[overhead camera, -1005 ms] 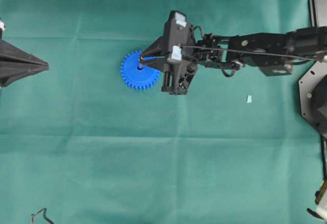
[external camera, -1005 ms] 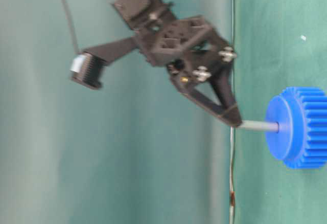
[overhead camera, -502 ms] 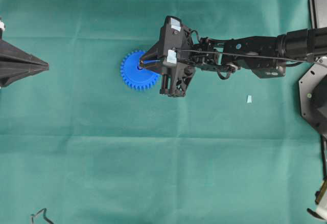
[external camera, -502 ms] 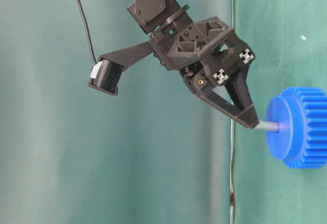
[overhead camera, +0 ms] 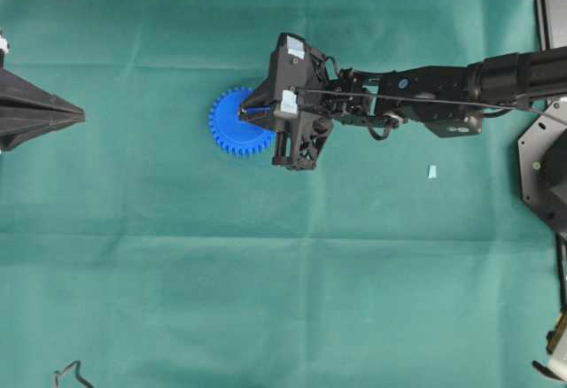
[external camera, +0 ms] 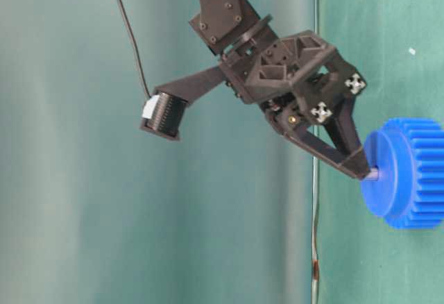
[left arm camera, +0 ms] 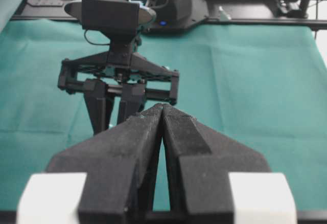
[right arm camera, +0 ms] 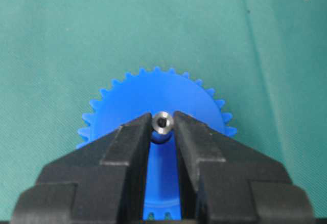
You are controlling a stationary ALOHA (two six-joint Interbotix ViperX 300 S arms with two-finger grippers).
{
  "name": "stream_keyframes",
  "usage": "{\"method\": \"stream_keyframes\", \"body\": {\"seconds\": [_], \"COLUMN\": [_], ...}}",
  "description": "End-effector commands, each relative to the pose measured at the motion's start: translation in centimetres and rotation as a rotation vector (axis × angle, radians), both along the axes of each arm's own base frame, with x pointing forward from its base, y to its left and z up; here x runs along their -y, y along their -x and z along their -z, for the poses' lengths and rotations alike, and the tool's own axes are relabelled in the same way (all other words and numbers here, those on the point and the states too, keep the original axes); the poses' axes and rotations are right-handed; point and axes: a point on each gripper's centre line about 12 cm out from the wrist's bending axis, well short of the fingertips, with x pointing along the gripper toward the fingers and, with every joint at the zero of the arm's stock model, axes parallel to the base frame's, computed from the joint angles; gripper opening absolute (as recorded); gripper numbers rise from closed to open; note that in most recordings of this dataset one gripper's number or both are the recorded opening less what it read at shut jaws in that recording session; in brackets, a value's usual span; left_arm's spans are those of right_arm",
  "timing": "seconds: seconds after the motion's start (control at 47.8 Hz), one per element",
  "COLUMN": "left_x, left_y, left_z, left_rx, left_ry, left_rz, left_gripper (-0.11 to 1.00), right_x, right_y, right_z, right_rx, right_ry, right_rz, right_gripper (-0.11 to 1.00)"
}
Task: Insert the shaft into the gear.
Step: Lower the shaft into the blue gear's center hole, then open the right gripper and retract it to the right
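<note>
Blue gear mid-cloth, open cloth around, right end effector pinching shaft, left end effector closed

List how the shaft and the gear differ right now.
The shaft is a tiny silvery-grey metal pin; the gear is a far larger bright blue toothed wheel. The shaft is pinched by the right gripper; the gear lies flat on the green cloth. Both meet at the gear's centre.

A: What sits between the black right gripper tips?

B: A tiny silvery-grey metal shaft, seen end-on with its shiny round end, pinched on both sides.

A: And beneath it?

B: A bright blue toothed plastic gear, flat on green cloth, directly behind the shaft.
</note>
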Motion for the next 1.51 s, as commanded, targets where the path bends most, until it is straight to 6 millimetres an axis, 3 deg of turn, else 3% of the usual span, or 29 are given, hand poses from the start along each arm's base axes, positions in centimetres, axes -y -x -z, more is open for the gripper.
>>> {"method": "stream_keyframes", "body": {"seconds": [0.0,0.147,0.963,1.026,1.151,1.277,1.486], "left_x": [0.0,0.0,0.0,0.0,0.0,0.0,0.0], "left_y": [-0.2,-0.2,-0.2,-0.2,-0.2,-0.2,-0.2], "left_z": [-0.9,-0.9,-0.8,-0.9,-0.8,-0.9,-0.9], "left_rx": [0.023,0.021,0.014,0.015,0.014,0.015,0.015], "left_ry": [0.0,0.0,0.0,-0.001,-0.001,0.0,0.0], "left_rz": [0.002,0.002,0.002,0.002,0.002,0.002,0.002], "left_gripper": [0.0,0.0,0.0,0.0,0.0,0.0,0.0], "right_x": [0.2,0.2,0.1,0.1,0.1,0.1,-0.1], "right_y": [-0.9,-1.1,-0.8,-0.8,-0.8,-0.5,0.4], "right_z": [-1.0,-0.2,0.2,0.2,-0.4,-1.8,-6.1], "right_rx": [0.04,0.023,-0.022,-0.022,-0.009,0.02,0.112], "right_ry": [0.004,0.002,-0.014,-0.016,-0.013,-0.009,0.014], "right_rz": [0.005,0.005,0.004,0.006,0.005,0.004,-0.004], "right_gripper": [0.16,0.16,0.17,0.27,0.64,0.92,0.9]}}
